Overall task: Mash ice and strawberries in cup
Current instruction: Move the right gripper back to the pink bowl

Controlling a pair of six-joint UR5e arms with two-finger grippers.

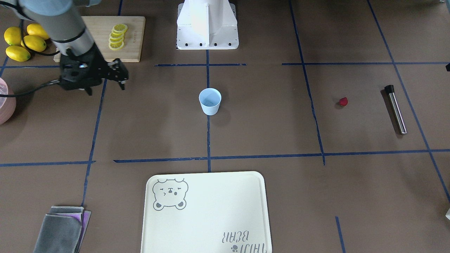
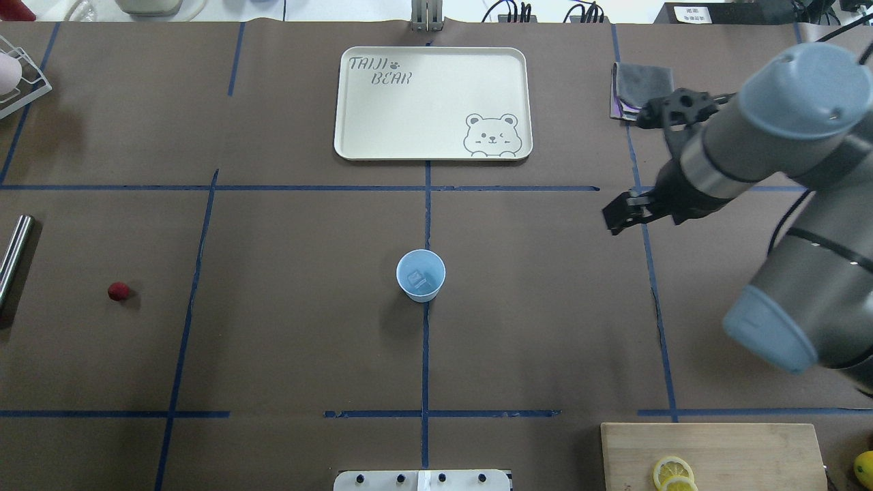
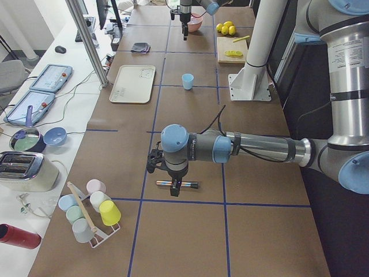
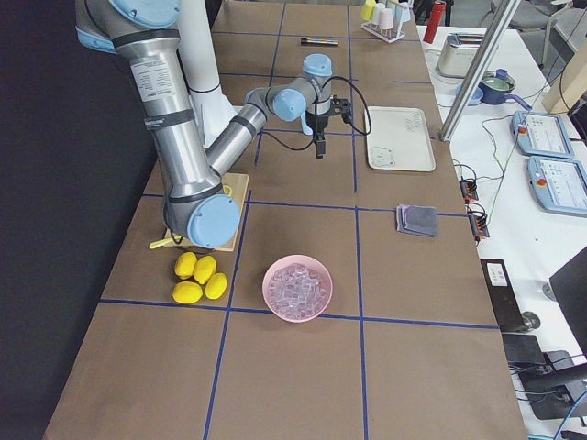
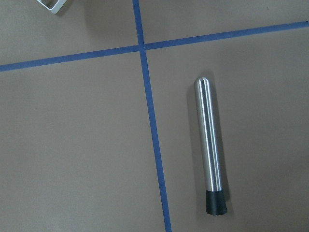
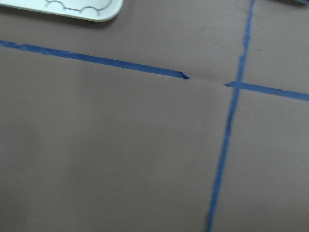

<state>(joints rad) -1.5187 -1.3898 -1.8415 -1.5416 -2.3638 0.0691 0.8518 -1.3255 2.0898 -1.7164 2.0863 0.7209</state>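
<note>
The light blue cup stands upright at the table's centre, with faint clear ice chunks in its bottom. One small dark-red strawberry lies on the paper far to the cup's left. My right gripper hovers to the right of the cup, well clear of it, open and holding nothing. My left gripper shows only in the exterior left view, hanging over a steel muddler. It is open and holding nothing.
A cream tray lies beyond the cup. A folded grey cloth is at the far right. A cutting board with lemon slices, whole lemons and a pink bowl of ice sit on my right side.
</note>
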